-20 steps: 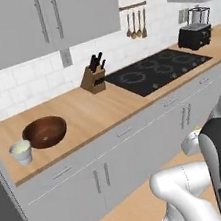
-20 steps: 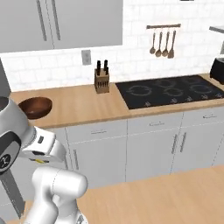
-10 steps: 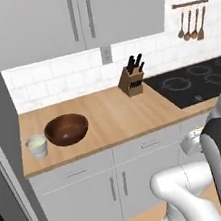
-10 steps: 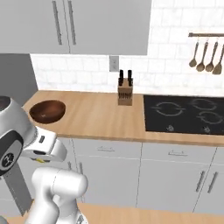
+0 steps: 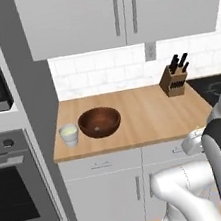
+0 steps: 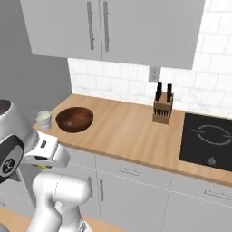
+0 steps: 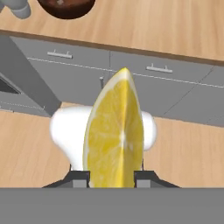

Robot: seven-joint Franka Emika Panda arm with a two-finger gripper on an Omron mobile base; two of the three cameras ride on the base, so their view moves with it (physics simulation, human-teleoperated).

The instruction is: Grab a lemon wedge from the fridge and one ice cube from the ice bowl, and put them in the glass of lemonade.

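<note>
A bright yellow lemon wedge stands upright close before the hand camera, and my gripper is shut on its lower end, low in front of the cabinet fronts. On the wooden counter sits the dark-brown ice bowl, whose edge also peeks in at the top of the hand view. The glass of lemonade stands just left of the bowl, near the counter's left end. The fridge is out of view.
A knife block stands at the back of the counter, right of the bowl. The black cooktop lies further right. The oven and microwave column bounds the counter on the left. Wall cabinets hang above.
The base has moved and both base views have swung left: the bowl and glass now sit nearer the middle, and the oven column has come into view. The things on the counter have not moved.
</note>
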